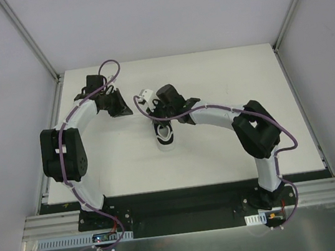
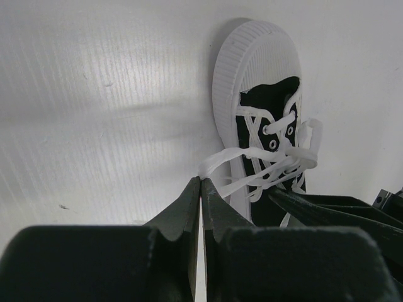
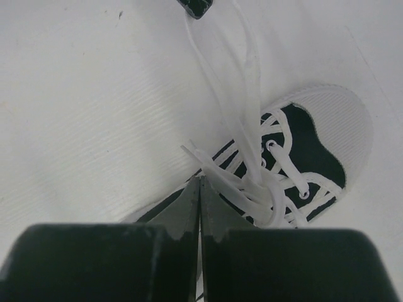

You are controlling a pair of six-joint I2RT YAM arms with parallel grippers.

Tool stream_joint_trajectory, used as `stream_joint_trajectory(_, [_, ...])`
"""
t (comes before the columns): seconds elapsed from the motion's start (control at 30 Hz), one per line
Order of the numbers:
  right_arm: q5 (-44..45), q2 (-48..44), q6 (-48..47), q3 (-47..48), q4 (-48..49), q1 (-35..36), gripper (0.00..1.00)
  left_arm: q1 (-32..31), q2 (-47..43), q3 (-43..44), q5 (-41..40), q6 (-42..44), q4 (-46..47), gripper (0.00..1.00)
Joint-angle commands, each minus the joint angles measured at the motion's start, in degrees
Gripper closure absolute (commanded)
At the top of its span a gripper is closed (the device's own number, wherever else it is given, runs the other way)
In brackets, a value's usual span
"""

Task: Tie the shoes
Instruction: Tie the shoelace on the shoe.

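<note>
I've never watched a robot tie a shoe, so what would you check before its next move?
1. Left gripper shut on the lace: ok.
2. Right gripper shut: ok.
3. Right gripper holding any lace: cannot tell.
4. Sneaker sole-down on the table: ok.
5. Bow finished: not ok, strands lie loose.

Right wrist: left gripper (image 3: 196,6) is clipped by the top edge, well ahead of the right gripper (image 3: 200,184). Laces (image 3: 247,94) run up into it, grip point out of frame. Sneaker (image 3: 312,148) heel is hidden under own fingers (image 3: 179,211). Can't tell if a strand sits between the shut tips. Top view: sneaker mostly under the right wrist, only the heel end shows. Left wrist: heel hidden behind both grippers' fingers.
</note>
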Motion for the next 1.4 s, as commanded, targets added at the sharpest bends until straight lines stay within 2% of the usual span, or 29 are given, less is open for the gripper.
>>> stream_joint_trajectory(0.0, [-3.13,-3.37,2.11,-0.53,3.04,-0.10,0.99,0.44,-0.99,0.80,0.34,0.30,-0.40,1.00])
stream_joint_trajectory(0.1, [-0.94,-3.46,1.93,-0.36,3.22,-0.10,0.97,0.44,-1.08,0.89,0.34,0.30,-0.40,1.00])
stream_joint_trajectory(0.13, [0.28,-3.55,1.93,-0.18,3.22,-0.19,0.81,0.44,-1.08,0.89,0.34,0.30,-0.40,1.00])
stream_joint_trajectory(0.17, [0.64,-3.55,1.93,-0.09,3.22,-0.19,0.77,0.44,-1.16,0.89,0.34,0.30,-0.40,1.00])
stream_joint_trajectory(0.33, [2.58,-3.99,1.23,0.17,3.65,-0.01,0.64,0.53,-1.08,0.80,0.34,0.30,-0.40,1.00])
stream_joint_trajectory(0.43, [3.55,-3.29,0.53,0.87,3.04,0.16,0.61,0.53,-1.08,0.89,0.42,0.30,-0.40,1.00])
stream_joint_trajectory(0.63, [3.47,-2.84,0.78,1.05,3.04,0.43,0.60,0.53,-1.16,0.80,0.42,0.38,-0.32,1.00])
stream_joint_trajectory(0.77, [-1.63,-5.65,4.30,-2.02,7.78,0.08,0.67,0.62,-1.25,0.71,0.34,0.38,-0.40,1.00])
stream_joint_trajectory(0.87, [-2.96,-6.97,6.14,-2.11,8.49,-0.01,0.68,0.62,-1.16,0.80,0.34,0.38,-0.32,1.00])
stream_joint_trajectory(1.1, [0.55,-5.57,4.05,-0.28,6.74,-0.01,0.59,0.62,-1.25,0.80,0.42,0.30,-0.31,1.00])
stream_joint_trajectory(1.37, [6.01,-1.79,0.00,1.93,2.43,0.95,0.56,0.62,-1.25,0.71,0.42,0.30,-0.40,1.00])
